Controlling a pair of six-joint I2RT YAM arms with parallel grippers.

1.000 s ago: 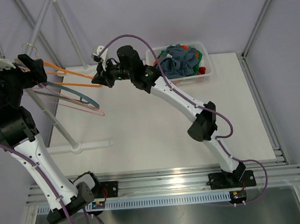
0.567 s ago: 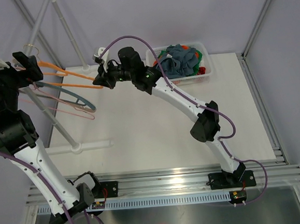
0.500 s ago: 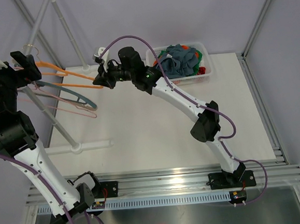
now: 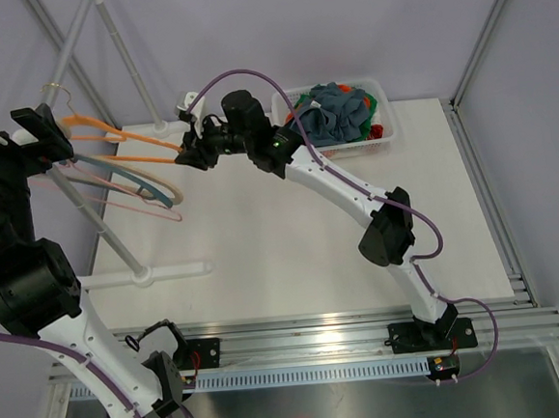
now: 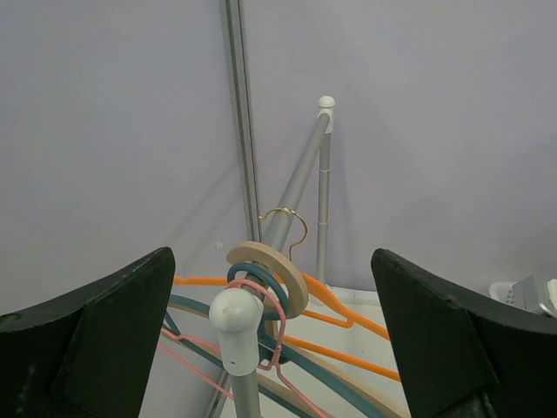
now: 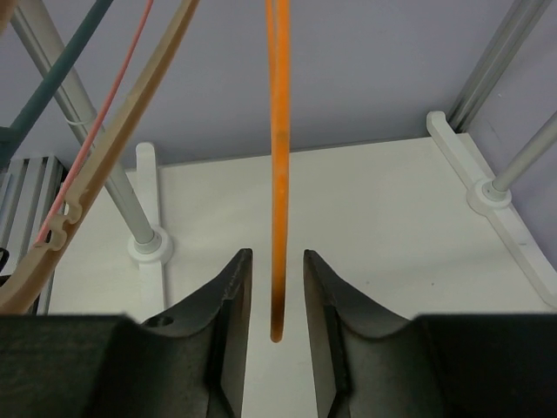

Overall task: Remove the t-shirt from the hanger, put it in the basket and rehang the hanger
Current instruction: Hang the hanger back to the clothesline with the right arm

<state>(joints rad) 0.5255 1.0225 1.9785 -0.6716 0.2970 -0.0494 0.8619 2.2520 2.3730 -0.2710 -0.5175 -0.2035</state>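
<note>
Left gripper [image 5: 271, 257]: jaws spread wide and holding nothing. It sits at 9 o'clock in the top view, facing the white end cap [image 5: 235, 315] of the rack rail [image 5: 296, 192]. The cap is near the fingers but not between them.

Hanger hooks bunch on the rail just behind the cap. A beige ring hook [image 5: 265, 261] sits on top, with teal and pink hooks under it and a thin gold wire hook [image 5: 284, 218] further back.

Right gripper [image 6: 276, 261]: at 11 o'clock in the top view, at the free end of the orange hanger [image 4: 140, 159]. The jaws are parted a little and the hanger tip hangs between the fingers [image 6: 231, 331]. A gap shows on each side, so nothing is pinched.

In the right wrist view, from the orange hanger toward 9 o'clock, come the beige hanger [image 6: 129, 117], then the pink hanger [image 6: 95, 122], then the teal hanger [image 6: 61, 64]. All of them slant toward 7 o'clock.

T-shirt: cannot tell for sure. A blue-grey garment [image 4: 335, 108] lies bundled on top of mixed clothes in the white basket [image 4: 352, 148]. The basket is at 1 o'clock on the table [image 4: 263, 239], well apart from the hangers. The four hangers show as bare frames.

The rack foot [image 4: 159, 274] rests on the table at 8 o'clock.
</note>
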